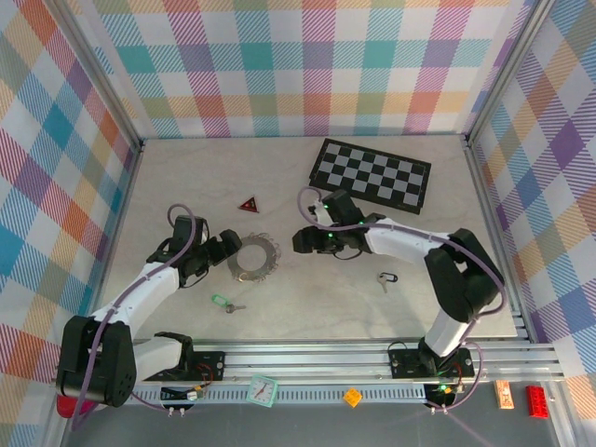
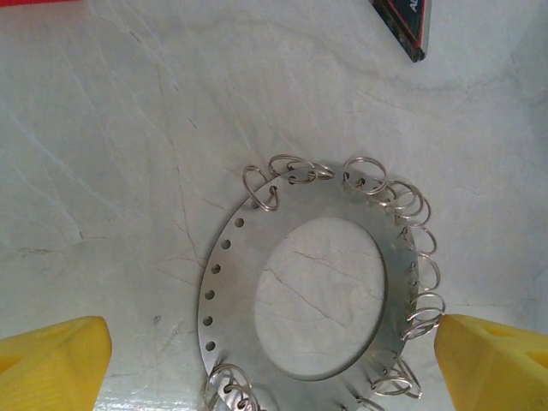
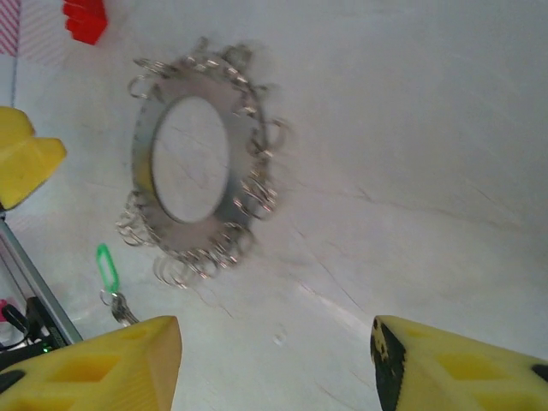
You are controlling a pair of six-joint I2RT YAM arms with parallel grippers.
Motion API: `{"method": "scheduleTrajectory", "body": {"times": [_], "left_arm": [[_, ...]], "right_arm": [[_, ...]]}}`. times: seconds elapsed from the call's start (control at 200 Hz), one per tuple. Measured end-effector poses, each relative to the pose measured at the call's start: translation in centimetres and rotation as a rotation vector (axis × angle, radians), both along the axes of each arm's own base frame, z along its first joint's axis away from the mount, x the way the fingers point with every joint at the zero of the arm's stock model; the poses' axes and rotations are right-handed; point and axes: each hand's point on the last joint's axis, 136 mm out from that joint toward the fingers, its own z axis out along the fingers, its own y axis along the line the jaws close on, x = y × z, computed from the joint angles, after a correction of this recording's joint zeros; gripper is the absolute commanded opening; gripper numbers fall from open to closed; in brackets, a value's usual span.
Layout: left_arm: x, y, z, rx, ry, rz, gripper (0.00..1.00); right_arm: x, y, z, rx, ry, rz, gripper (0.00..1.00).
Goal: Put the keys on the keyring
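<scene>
The keyring (image 1: 253, 257), a flat grey smooth-edged ring hung with small wire loops, lies on the table between my two grippers. My left gripper (image 1: 227, 249) is open at its left rim. In the left wrist view the keyring (image 2: 229, 291) lies flat between the yellow fingers (image 2: 51, 360), and the left gripper (image 2: 272, 364) holds nothing. My right gripper (image 1: 300, 240) is open just right of the ring. It (image 3: 274, 360) hovers over bare table, with the keyring (image 3: 193, 229) further off. One key with a green tag (image 1: 223, 302) (image 3: 106, 270) lies near the front. The other key, with a black clip (image 1: 386, 278), lies to the right.
A red triangle (image 1: 248, 204) sits behind the ring. A black-and-white chessboard (image 1: 371, 174) lies at the back right. Checked walls close in the table on three sides, and an aluminium rail (image 1: 372, 358) runs along the near edge.
</scene>
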Motion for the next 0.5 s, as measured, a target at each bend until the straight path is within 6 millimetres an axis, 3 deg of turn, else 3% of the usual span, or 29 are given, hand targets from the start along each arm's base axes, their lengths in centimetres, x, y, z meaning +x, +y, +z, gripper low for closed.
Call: {"method": "scheduleTrajectory", "body": {"times": [0.21,0.5], "left_arm": [[0.2,-0.1,0.5,-0.012,-0.028,0.015,0.98],[-0.3,0.5,1.0,-0.003,-0.056,0.046,0.98]], "right_arm": [[1.4,3.2,0.7,-0.054,-0.129,0.164,0.53],[2.4,5.6,-1.3,-0.175,-0.238,0.366,0.48]]}}
